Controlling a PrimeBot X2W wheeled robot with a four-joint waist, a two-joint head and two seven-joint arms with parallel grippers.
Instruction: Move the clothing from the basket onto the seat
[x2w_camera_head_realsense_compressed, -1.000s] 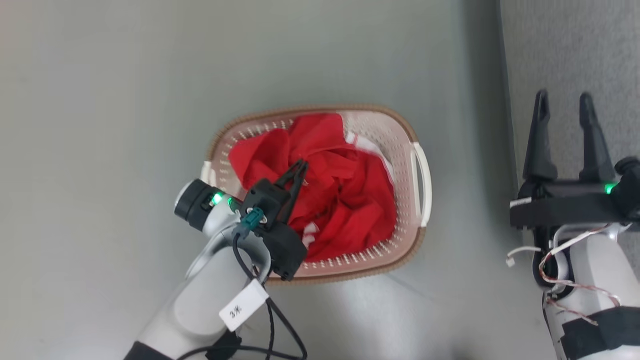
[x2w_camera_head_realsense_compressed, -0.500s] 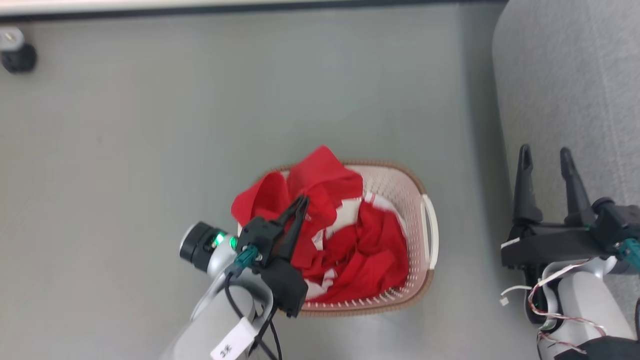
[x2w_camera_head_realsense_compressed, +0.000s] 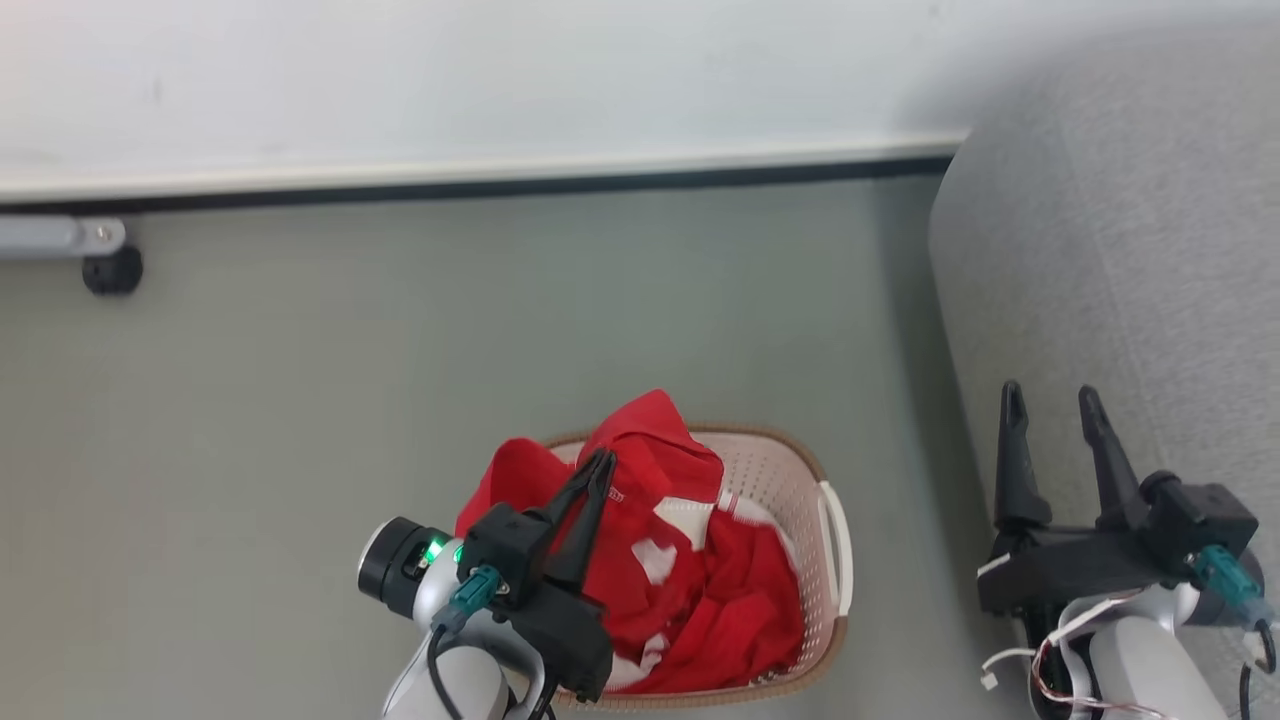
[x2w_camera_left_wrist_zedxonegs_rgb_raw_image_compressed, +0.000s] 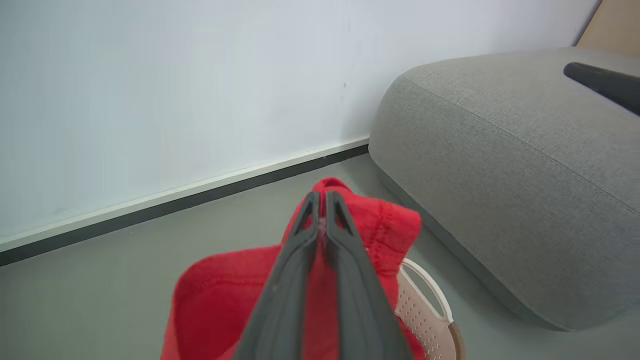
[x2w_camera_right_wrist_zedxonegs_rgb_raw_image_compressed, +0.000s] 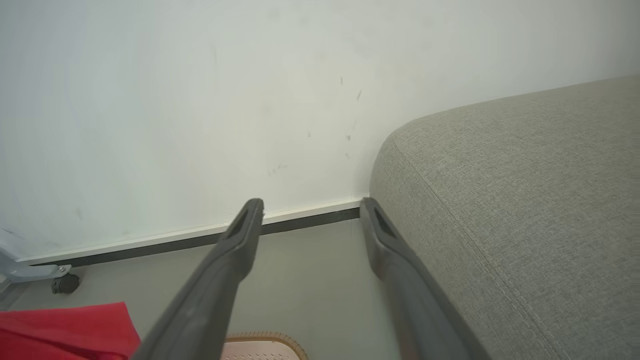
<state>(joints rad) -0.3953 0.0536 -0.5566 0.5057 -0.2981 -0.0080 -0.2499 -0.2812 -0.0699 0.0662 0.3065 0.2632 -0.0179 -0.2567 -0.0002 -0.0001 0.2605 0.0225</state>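
Note:
My left gripper (x2w_camera_head_realsense_compressed: 602, 462) is shut on a fold of the red clothing (x2w_camera_head_realsense_compressed: 650, 470), holding it lifted above the cream basket (x2w_camera_head_realsense_compressed: 830, 545) on the floor. More red fabric with white trim (x2w_camera_head_realsense_compressed: 740, 610) lies inside the basket. In the left wrist view the fingers (x2w_camera_left_wrist_zedxonegs_rgb_raw_image_compressed: 310, 235) pinch the clothing (x2w_camera_left_wrist_zedxonegs_rgb_raw_image_compressed: 395, 220), and the basket's handle (x2w_camera_left_wrist_zedxonegs_rgb_raw_image_compressed: 425, 295) shows below. The grey seat (x2w_camera_head_realsense_compressed: 1120, 260) stands to the right; my right gripper (x2w_camera_head_realsense_compressed: 1050, 398) hangs open beside its edge with nothing between its fingers. In the right wrist view the open gripper (x2w_camera_right_wrist_zedxonegs_rgb_raw_image_compressed: 311, 207) points at the wall, with the seat (x2w_camera_right_wrist_zedxonegs_rgb_raw_image_compressed: 525, 210) at right.
A white wall with a dark baseboard (x2w_camera_head_realsense_compressed: 480, 185) runs behind the basket. A black caster on a pale bar (x2w_camera_head_realsense_compressed: 112, 270) stands at the far left by the wall. Grey floor (x2w_camera_head_realsense_compressed: 300, 400) stretches between the wall and the basket.
The head view has tilted up, bringing the wall and more of the seat into view. My left gripper has raised the pinched red fabric higher out of the basket.

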